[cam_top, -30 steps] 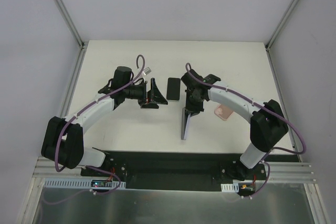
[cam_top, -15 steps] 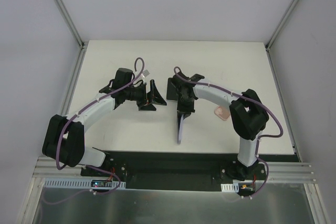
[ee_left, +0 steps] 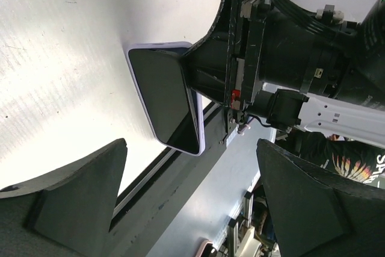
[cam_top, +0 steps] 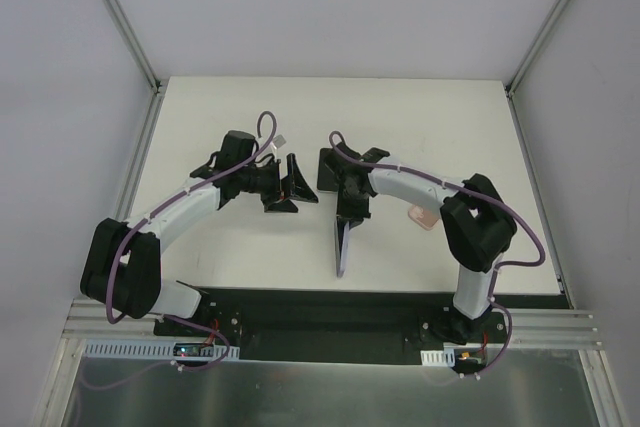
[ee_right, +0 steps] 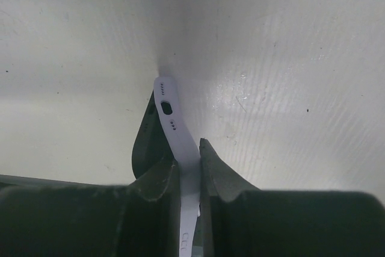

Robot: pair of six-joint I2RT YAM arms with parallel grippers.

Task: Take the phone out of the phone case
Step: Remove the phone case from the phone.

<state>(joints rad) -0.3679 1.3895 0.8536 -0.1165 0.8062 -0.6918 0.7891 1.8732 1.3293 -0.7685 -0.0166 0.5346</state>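
Top cam is looking down on the whole table [cam_top: 230, 247] from behind. Wrist cams are both framing the phone [ee_left: 162, 97] up close: left facing its screen, right along its edge.

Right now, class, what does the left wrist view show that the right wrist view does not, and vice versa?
Left wrist only: the phone face-on, screen dark, and the open left gripper. Right wrist only: the charging port on the phone's end. Both: the phone clamped in the right gripper, and the white table.
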